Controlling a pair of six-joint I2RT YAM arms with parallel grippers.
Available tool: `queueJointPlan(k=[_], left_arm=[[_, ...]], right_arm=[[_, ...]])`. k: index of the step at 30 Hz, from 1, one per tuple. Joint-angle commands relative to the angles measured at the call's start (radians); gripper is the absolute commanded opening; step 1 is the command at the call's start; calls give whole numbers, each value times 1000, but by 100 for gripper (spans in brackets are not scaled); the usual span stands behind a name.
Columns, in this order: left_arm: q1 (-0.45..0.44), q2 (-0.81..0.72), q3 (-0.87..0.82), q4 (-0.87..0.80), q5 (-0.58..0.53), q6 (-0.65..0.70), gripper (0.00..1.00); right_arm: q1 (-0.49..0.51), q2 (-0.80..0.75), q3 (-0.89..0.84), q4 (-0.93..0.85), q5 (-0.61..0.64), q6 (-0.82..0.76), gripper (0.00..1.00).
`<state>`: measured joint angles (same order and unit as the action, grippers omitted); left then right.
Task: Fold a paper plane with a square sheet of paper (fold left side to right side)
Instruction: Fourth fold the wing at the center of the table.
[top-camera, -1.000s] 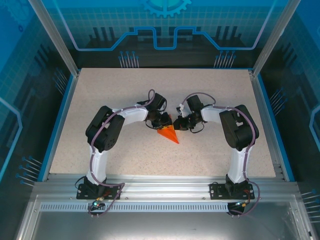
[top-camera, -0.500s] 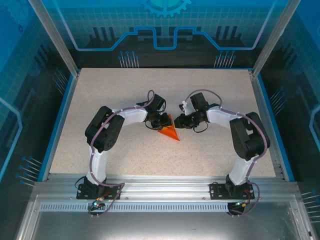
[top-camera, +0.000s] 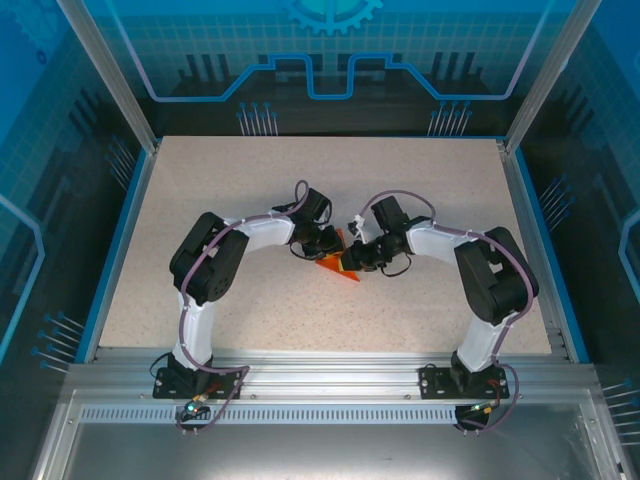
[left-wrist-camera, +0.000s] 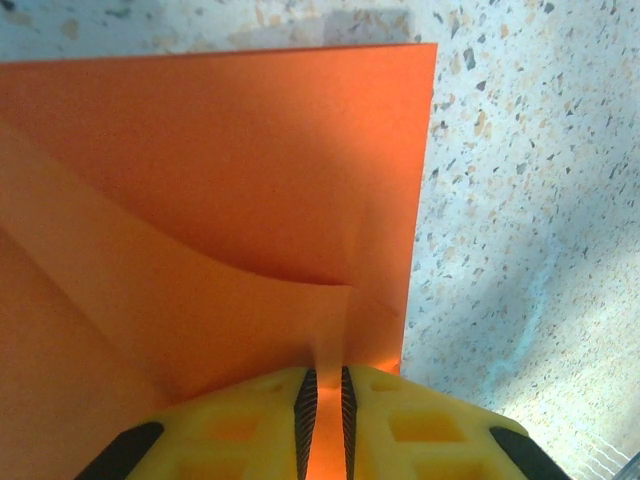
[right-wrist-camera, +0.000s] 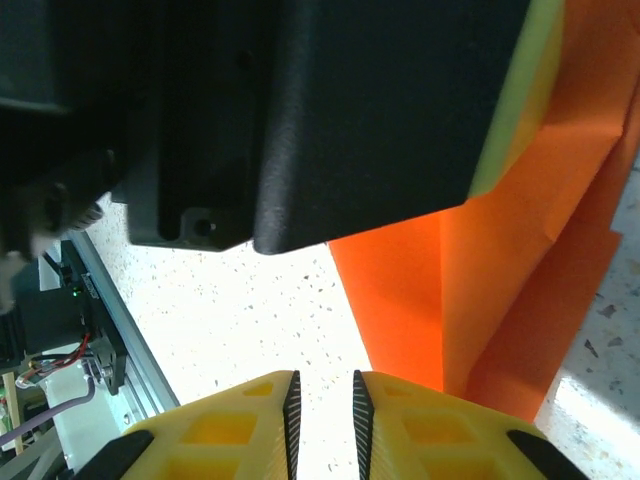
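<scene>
Left gripper (left-wrist-camera: 325, 392) slightly open, pressing down on orange paper (left-wrist-camera: 220, 170). Right gripper (right-wrist-camera: 322, 395) jaws barely parted, empty; paper just to its right.

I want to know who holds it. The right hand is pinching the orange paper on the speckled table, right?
No, the left hand holds the orange paper down on the speckled table with parted fingers: the left wrist view shows paper between its fingers. The right hand has just table showing through its gap, with the paper beside it.
</scene>
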<state>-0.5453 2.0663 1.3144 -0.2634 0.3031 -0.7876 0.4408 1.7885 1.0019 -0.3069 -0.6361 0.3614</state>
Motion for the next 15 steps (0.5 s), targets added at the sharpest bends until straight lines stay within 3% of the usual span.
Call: queueJointPlan(k=[1, 15], left_arm=[[-15, 30, -41, -59, -43, -13, 21], [-15, 31, -35, -71, -55, -7, 21]], right_arm=[[19, 31, -6, -45, 4, -13, 23], [26, 73, -23, -104, 71, -23, 22]])
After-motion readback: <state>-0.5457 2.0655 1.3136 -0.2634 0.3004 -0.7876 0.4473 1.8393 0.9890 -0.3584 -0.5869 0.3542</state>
